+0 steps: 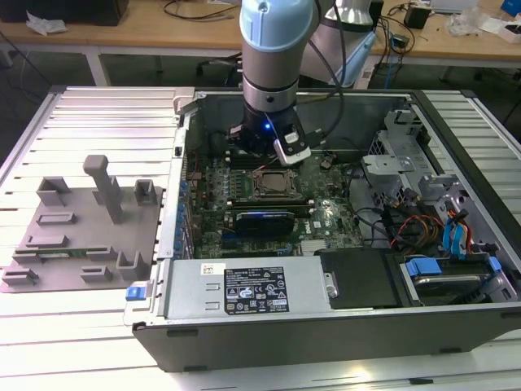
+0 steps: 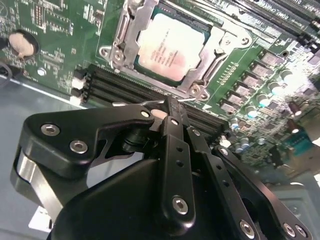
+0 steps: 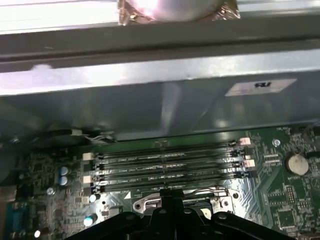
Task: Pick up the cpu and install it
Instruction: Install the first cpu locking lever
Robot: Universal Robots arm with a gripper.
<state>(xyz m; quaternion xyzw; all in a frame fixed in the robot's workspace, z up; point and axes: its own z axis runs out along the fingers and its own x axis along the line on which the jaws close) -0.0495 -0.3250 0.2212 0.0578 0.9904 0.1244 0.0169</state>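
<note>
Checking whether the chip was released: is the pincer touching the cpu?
Apart. In the second wrist view the pincer, fingers together, sits clear of the cpu, which lies in its socket.

- Above the cpu (image 2: 169, 46), seated in its socket, the air is open.
- Memory slots (image 3: 167, 167) lie low at the socket's 12 o'clock.
- Case wall (image 3: 150, 107) rises behind them.

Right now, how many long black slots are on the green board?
More than 4 slots on the green board: four side by side (one nearest the case wall, two between, one nearest the socket) and more on the socket's other side. Others may be hidden.
</note>
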